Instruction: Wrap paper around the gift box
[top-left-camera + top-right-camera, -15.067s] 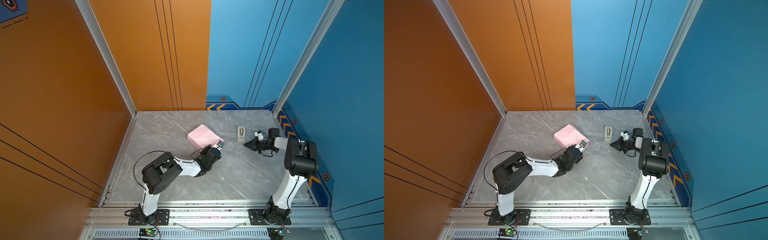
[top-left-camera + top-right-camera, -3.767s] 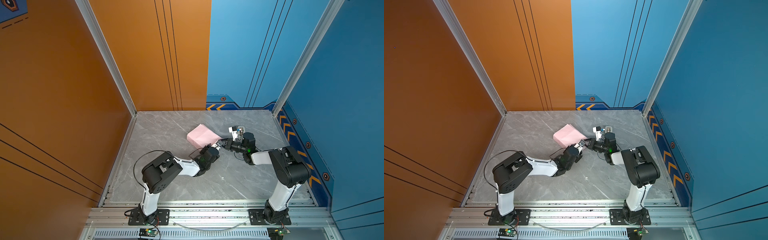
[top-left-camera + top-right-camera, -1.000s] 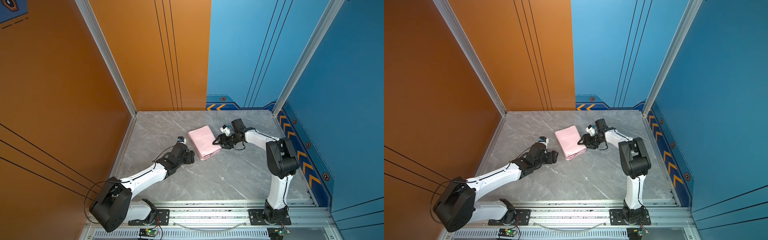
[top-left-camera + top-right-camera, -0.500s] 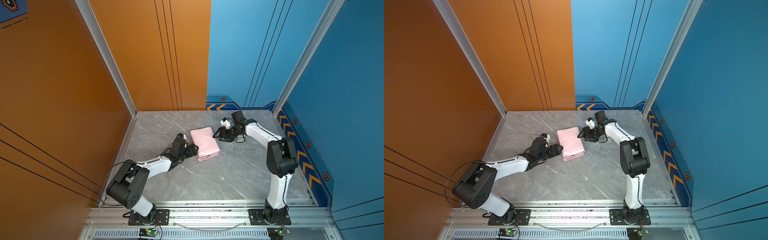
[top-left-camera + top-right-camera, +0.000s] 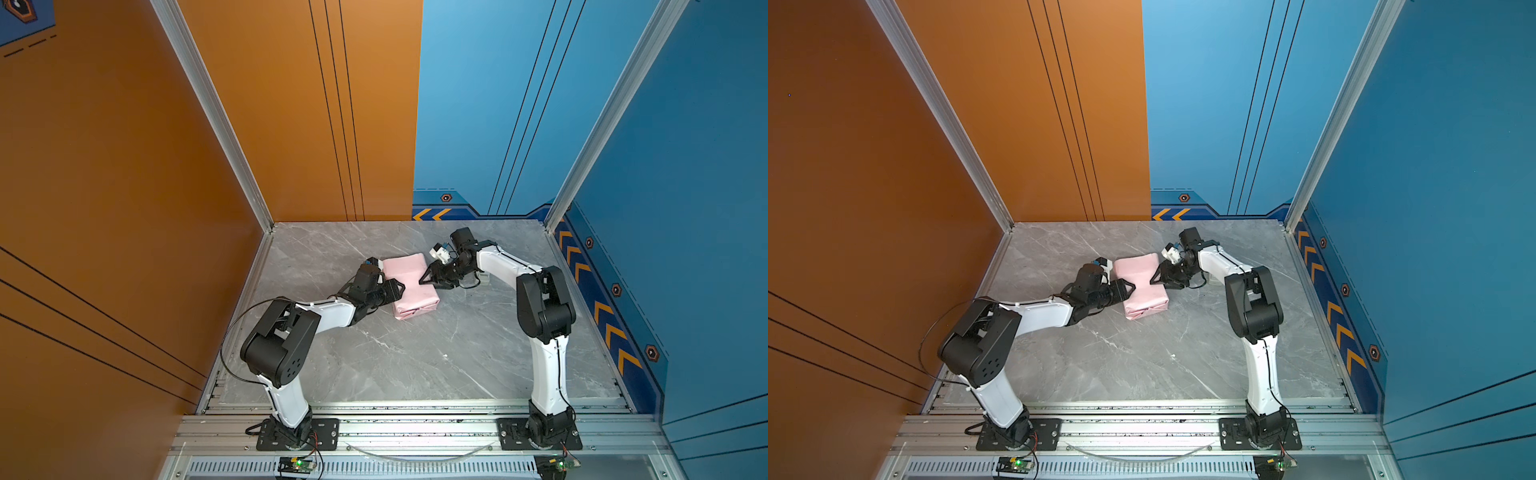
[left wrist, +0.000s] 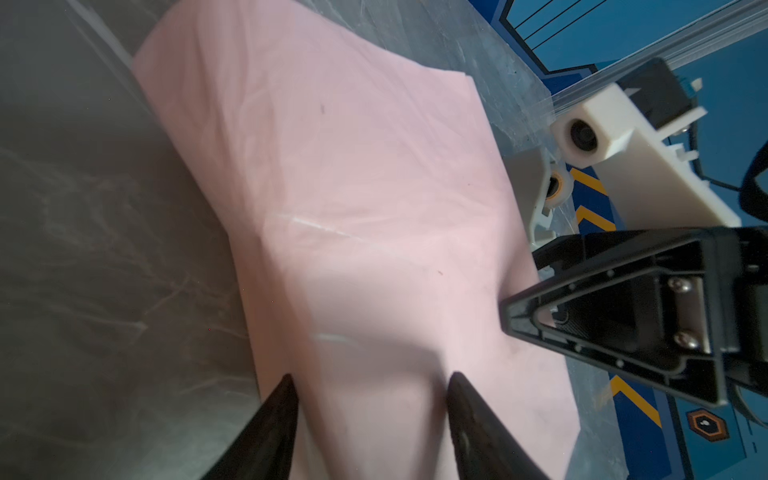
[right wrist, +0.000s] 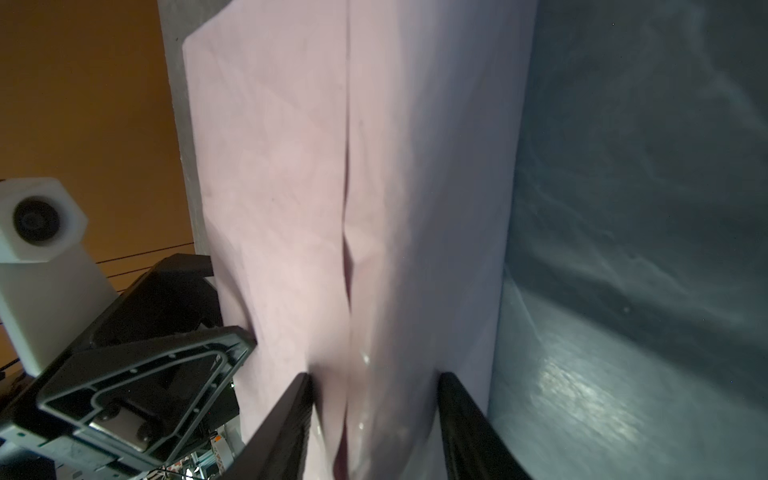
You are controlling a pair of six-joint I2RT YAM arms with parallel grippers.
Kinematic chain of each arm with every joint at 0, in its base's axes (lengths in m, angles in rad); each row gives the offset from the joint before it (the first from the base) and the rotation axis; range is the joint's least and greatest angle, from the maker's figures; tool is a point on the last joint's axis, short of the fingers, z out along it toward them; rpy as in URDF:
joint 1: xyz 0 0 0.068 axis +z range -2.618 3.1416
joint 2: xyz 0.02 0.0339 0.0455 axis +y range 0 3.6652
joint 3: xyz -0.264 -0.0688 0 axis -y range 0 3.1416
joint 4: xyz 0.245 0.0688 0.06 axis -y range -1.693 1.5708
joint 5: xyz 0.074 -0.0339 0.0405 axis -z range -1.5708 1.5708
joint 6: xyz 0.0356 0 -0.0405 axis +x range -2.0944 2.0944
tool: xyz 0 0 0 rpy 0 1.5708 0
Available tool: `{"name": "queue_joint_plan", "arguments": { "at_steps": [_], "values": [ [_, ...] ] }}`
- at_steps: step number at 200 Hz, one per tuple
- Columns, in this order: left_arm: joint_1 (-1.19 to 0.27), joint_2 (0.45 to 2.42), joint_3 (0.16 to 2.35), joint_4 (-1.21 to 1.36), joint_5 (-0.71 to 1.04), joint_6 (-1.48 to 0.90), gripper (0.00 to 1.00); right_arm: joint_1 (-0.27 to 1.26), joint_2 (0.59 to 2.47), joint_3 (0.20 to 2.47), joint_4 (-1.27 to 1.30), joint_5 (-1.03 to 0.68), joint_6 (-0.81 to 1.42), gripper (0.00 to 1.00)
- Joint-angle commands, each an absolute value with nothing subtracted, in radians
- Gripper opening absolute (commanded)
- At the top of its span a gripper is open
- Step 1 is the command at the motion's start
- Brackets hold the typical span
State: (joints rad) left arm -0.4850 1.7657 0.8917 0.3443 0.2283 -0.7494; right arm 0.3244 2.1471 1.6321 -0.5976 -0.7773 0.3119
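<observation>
Scene: My two arms meet at a pink parcel in the far middle of the grey marble table [image 5: 415, 365], between orange and blue walls.
Paper: The paper [image 5: 411, 299] [image 5: 1144, 299] shows its pale pink face, creased. It is wrapped all round into a low oblong parcel lying flat on the table. In both top views its long sides are drawn in at the waist.
Gift box: Under the paper and wholly covered; none of its own surface shows.
Near end: The paper is folded over in flaps there.
Seam: An overlapping edge runs the length of the parcel and passes between my right fingertips in the right wrist view.
Left gripper: My left gripper [image 5: 402, 286] [image 6: 370, 380] is at the parcel's left side. Its jaws are part-way apart, with pink paper between the tips and against them. I cannot tell whether they bite firmly.
Right gripper: My right gripper [image 5: 422, 280] [image 7: 374, 376] is at the parcel's right side, facing the left one across the waist. Its jaws also straddle paper. I cannot tell whether the grip is tight.
Tape dispenser: The small beige tape dispenser [image 6: 534, 187] stands on the table near the parcel's right side, behind my right gripper.
</observation>
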Motion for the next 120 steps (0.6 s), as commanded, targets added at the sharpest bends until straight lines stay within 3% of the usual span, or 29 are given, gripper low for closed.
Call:
{"name": "queue_joint_plan", "arguments": {
  "at_steps": [1,120],
  "values": [
    [-0.523,1.771,0.943,0.367,0.269,-0.669,0.56,0.351,2.082,1.571,-0.491,-0.776,0.282,0.45],
    [-0.67,1.681,0.84,0.503,0.117,-0.237,0.54,0.373,1.705,1.061,0.092,-0.544,0.151,0.35]
  ]
}}
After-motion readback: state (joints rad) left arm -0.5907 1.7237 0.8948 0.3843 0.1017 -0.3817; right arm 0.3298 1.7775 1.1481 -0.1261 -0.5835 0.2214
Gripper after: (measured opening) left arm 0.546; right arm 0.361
